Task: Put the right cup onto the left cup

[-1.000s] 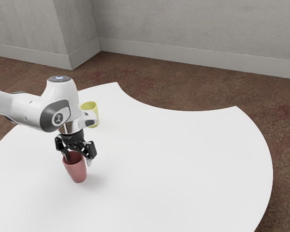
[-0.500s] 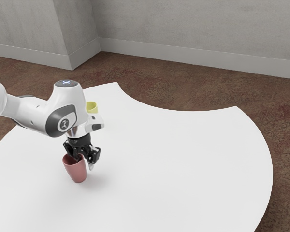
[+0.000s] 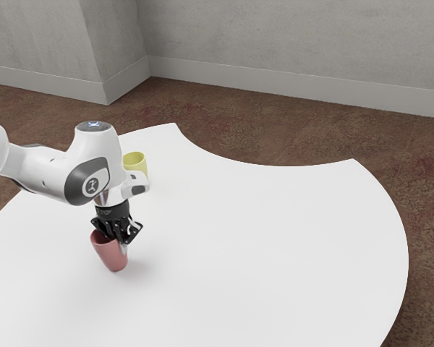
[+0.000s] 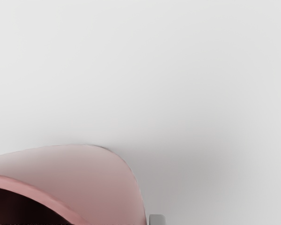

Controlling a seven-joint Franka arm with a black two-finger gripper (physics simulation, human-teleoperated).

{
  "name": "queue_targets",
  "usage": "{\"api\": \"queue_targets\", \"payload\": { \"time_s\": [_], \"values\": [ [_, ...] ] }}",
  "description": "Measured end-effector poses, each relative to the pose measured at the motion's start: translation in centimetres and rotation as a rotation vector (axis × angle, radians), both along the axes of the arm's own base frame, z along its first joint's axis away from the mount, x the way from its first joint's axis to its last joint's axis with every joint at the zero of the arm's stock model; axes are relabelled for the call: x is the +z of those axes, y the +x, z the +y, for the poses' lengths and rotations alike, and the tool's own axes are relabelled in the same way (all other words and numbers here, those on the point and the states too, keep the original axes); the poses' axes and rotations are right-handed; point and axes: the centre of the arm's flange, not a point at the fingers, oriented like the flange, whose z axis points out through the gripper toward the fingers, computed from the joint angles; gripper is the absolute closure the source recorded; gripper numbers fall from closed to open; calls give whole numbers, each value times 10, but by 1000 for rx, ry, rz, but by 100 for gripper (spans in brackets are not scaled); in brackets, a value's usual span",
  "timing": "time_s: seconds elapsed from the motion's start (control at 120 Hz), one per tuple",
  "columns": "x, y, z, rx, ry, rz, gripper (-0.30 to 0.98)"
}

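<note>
Pinching the red cup (image 3: 111,255) by its wall, fingers (image 3: 124,247) hang below the arm's (image 3: 43,170) emblem (image 3: 92,186).

The yellow cup (image 3: 136,163) (partly hidden) stands beyond the red cup (image 3: 111,256).

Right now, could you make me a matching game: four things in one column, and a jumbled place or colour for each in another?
1. Red cup
2. Yellow cup
3. Gripper
4. Table

A. White, with a curved edge
B. Partly hidden by the arm in the exterior view
C. Black, at a cup's rim
D. Its mouth is just under the gripper

Pairs: 1-D, 2-B, 3-C, 4-A
</note>
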Motion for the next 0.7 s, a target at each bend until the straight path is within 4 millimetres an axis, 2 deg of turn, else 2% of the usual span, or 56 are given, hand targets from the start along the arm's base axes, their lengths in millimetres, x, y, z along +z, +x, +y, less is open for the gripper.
{"api": "queue_targets", "payload": {
  "time_s": [0.075,0.233,0.3,0.467,0.567,0.7],
  "values": [
    [8,0,0,1,0,-11,77],
    [38,-1,0,6,-2,-41,78],
    [61,7,1,6,-1,-59,78],
    [137,29,11,4,2,-94,78],
    [165,33,20,4,2,-74,78],
    [196,38,42,26,2,-50,78]
  ]
}}
